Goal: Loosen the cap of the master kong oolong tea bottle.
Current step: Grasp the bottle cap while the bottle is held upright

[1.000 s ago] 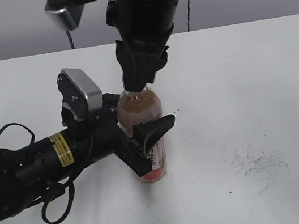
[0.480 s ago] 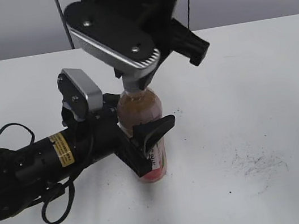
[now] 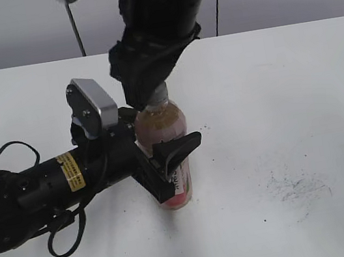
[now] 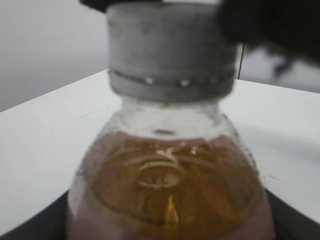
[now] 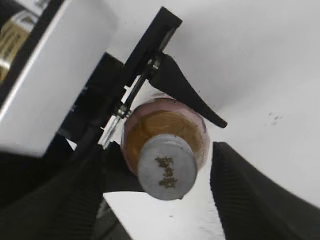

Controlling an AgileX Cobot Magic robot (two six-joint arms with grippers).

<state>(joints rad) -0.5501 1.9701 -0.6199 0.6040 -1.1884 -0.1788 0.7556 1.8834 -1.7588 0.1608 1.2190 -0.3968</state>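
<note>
- Right tool (image 5: 165, 185): comes down from the top centre of the exterior view, over the bottle top. In the right wrist view its two ribbed black fingers (image 5: 250, 200) sit at lower left and lower right, with the cap between them. A gap shows on each side of the cap, so it reads as released, not pinching.
- In the exterior view the right tool (image 3: 146, 90) hides most of the cap; only a pale bit of neck shows under it.
- Cap (image 5: 166, 168): round, grey-white, small dark mark on top, seated on the bottle neck. In the left wrist view the cap (image 4: 170, 55) fills the upper centre, ribbed band at its base, blurred by closeness.
- Left tool (image 3: 168, 165): reaches in from the lower left of the exterior view, lying low along the desk. Its black fingers (image 3: 179, 148) wrap the bottle body at mid-height, one in front, one behind; clenched on the bottle.
- Master kong oolong tea bottle (image 3: 162, 130): upright at frame centre, base on the desk, amber tea visible in the shoulder, pink label low down under the left tool. From the left wrist view the bottle shoulder (image 4: 170, 185) fills the lower half of the frame.
- Desk (image 3: 299, 100): white, with a patch of dark scuff marks (image 3: 297, 186) at lower right, well apart from the bottle.
- Black cable (image 3: 11, 152) loops at the left edge beside the left arm.
</note>
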